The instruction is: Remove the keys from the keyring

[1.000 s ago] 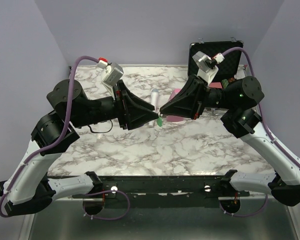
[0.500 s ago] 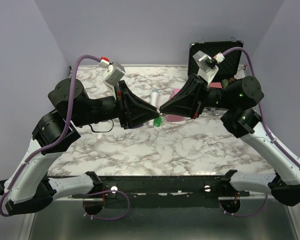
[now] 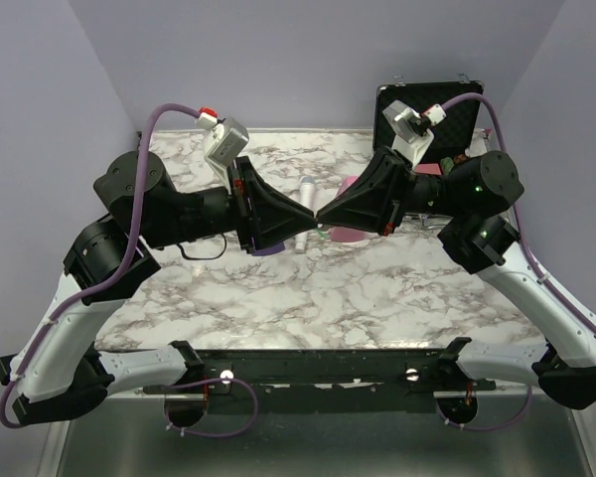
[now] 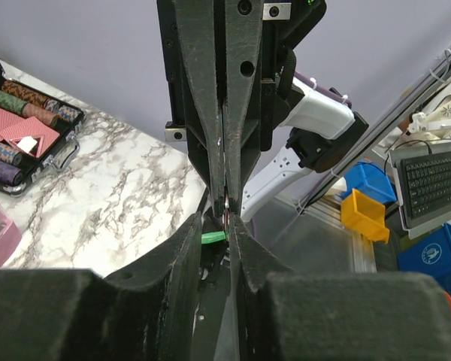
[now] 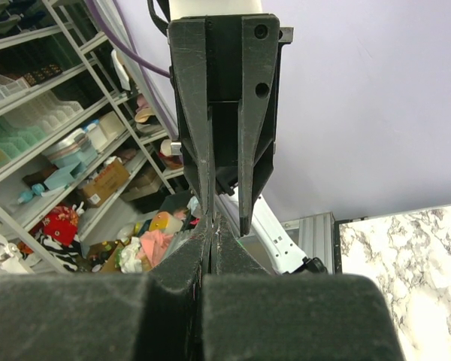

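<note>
Two grippers meet tip to tip above the table (image 3: 377, 288). The left gripper (image 3: 311, 221) looks closed, and the key (image 4: 213, 238) shows green at its fingertips. The right gripper (image 3: 323, 219) is pinched closed, on what I cannot tell. The keyring is not visible. Uneven pulling could make the key slip and drop.

Black-jointed arms with white lower links and purple cables.

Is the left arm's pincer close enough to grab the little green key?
Probably yes. The left pincer meets the right pincer tip to tip above the table, and the green key pokes out right beside the left fingertips. Nothing blocks it; the keyring is too small to see.
</note>
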